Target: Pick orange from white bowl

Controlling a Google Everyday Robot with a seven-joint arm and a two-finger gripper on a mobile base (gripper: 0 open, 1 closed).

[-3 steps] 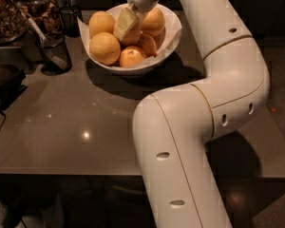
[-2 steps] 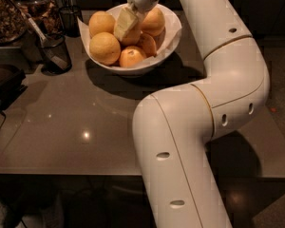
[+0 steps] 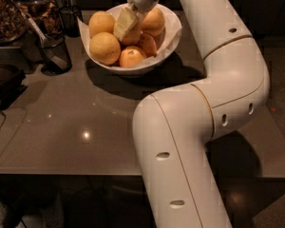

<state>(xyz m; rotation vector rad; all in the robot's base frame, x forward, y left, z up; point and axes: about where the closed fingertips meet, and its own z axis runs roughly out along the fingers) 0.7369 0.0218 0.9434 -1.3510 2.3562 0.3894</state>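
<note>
The white bowl (image 3: 172, 32) stands at the back of the brown table and holds several fruits. Large pale oranges lie at its left: one at the back (image 3: 101, 22) and one in front (image 3: 105, 48). Another pale orange (image 3: 154, 21) lies at the right. Smaller reddish-orange fruits (image 3: 132, 57) lie at the front. My gripper (image 3: 126, 24) reaches down from the top into the middle of the bowl, among the fruits, against an orange partly hidden behind it.
A black mesh cup (image 3: 55, 53) with a utensil stands left of the bowl. A container of dark pieces (image 3: 7, 18) is at the far left, with a dark object (image 3: 2, 82) below it. My white arm (image 3: 204, 118) covers the table's right side.
</note>
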